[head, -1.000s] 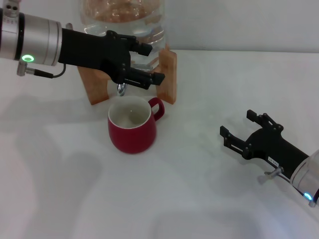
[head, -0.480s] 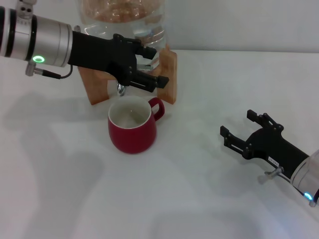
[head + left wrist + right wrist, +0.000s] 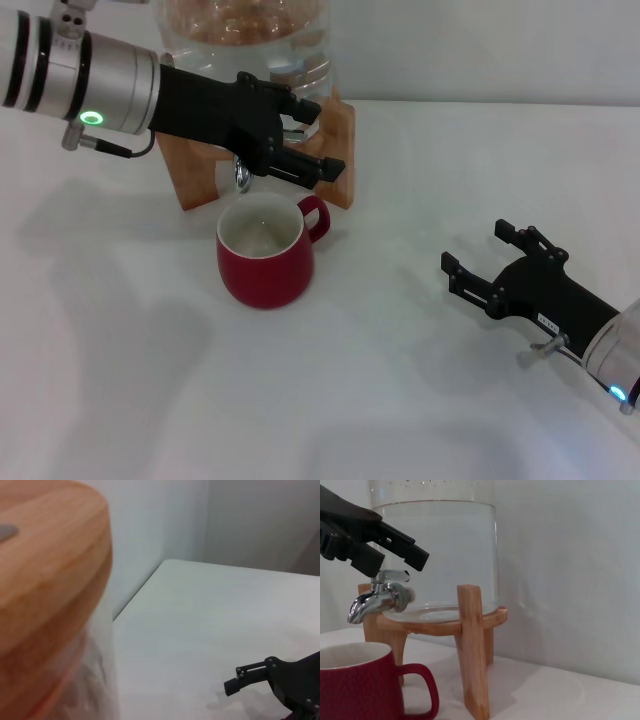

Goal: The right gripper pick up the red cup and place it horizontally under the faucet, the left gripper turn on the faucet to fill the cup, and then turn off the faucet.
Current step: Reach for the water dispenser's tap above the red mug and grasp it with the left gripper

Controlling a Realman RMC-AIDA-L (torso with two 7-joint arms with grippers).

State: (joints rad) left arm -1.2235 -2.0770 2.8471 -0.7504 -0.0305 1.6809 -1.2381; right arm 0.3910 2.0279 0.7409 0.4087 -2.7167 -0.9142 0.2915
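The cup [image 3: 264,252] stands upright on the tabletop [image 3: 420,400], toward the far edge and left of the middle, its white inside showing and its handle turned to the right and back. It sits directly below the faucet [image 3: 243,177], whose chrome spout points down at the rim; the two are close but apart.

The faucet juts from a clear glass jar [image 3: 250,45] that rests on a wooden stand [image 3: 338,150] at the far edge of the tabletop. In the right wrist view the spout [image 3: 367,602] curves down just above the cup's rim [image 3: 355,655], with the stand's leg [image 3: 472,650] beside the handle.

The left gripper [image 3: 305,140] reaches in from the left, its fingers spread apart around the top of the faucet, one prong above and behind, the other in front. Whether they touch the lever I cannot tell.

The right gripper [image 3: 490,258] hovers near the right edge of the tabletop, well apart from the cup, its prongs parted and holding nothing.
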